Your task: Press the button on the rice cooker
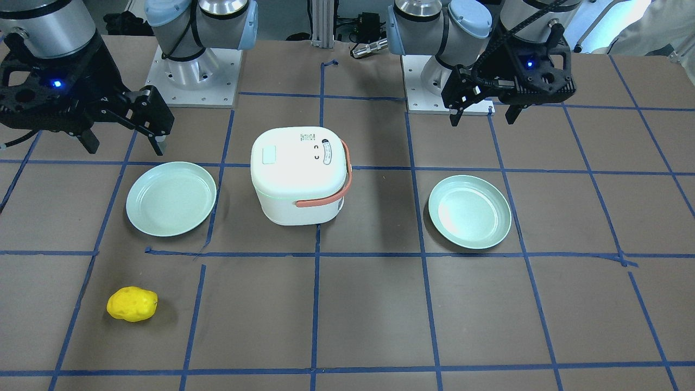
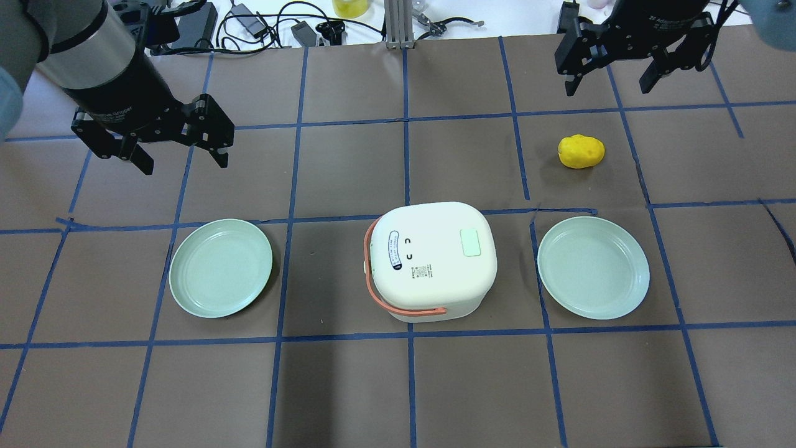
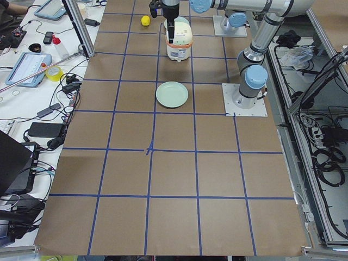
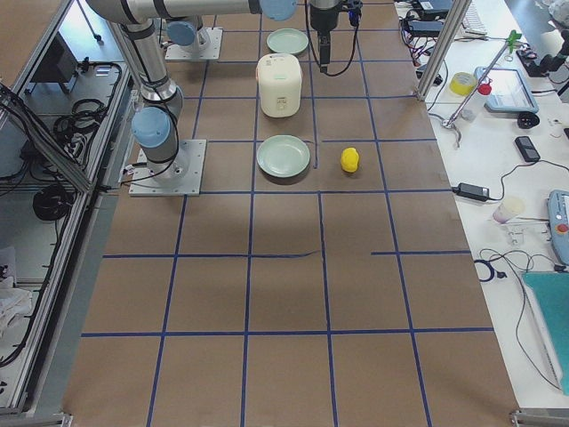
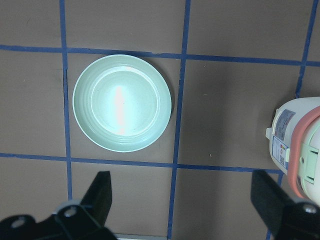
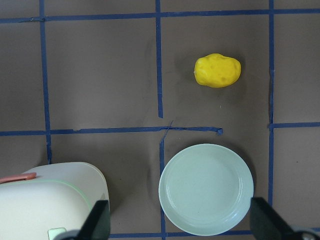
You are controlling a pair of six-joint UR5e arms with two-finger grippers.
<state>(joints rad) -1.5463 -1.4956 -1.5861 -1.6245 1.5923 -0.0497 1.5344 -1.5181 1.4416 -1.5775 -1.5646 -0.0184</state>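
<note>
The white rice cooker (image 2: 432,258) with an orange handle stands shut at the table's middle; it also shows in the front view (image 1: 298,174). A pale green button (image 2: 470,242) sits on its lid, toward my right side (image 1: 269,155). My left gripper (image 2: 185,165) is open and empty, hovering beyond the left plate, well apart from the cooker (image 5: 300,150). My right gripper (image 2: 606,88) is open and empty, high at the far right. Its wrist view shows the cooker's corner (image 6: 50,200) at lower left.
Two empty pale green plates flank the cooker, one on its left (image 2: 221,267) and one on its right (image 2: 594,267). A yellow lumpy object (image 2: 581,151) lies beyond the right plate. Cables and gear lie past the table's far edge.
</note>
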